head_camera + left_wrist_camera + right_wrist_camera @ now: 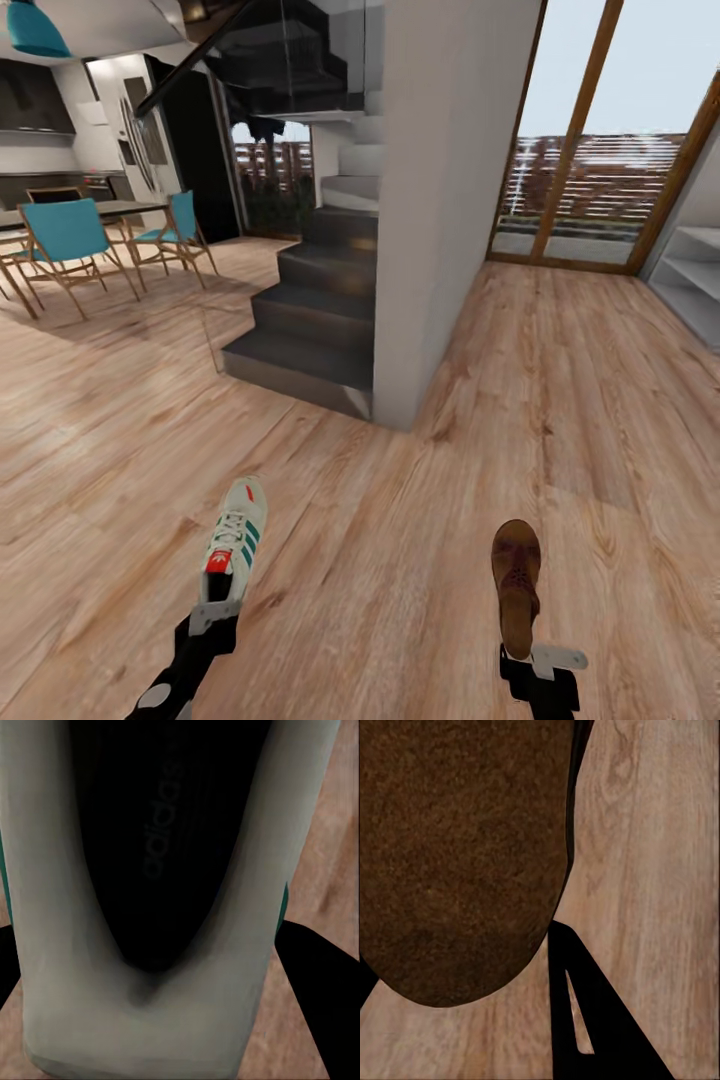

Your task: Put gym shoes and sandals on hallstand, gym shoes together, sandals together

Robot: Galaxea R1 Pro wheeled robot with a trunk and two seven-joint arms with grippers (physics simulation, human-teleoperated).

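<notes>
Your left gripper (213, 612) is clamped on the gym shoe (235, 540) at its heel, and your right gripper (541, 662) on the brown sandal (516, 585); both point toes-forward, clear of the corridor floor (420, 560). The grey hallstand (693, 280) lies far ahead to your right, nearer the sandal arm.

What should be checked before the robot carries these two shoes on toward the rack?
1. Left gripper grips the gym shoe at its heel: ok.
2. Right gripper grips the sandal at its heel: ok.
3. Both shoes clear of the corridor floor: ok.
4. Hallstand in sight, at the far right edge: ok.
5. Floor between robot and hallstand free of obstacles: ok.
6. Second gym shoe and sandal located: cannot tell.
</notes>
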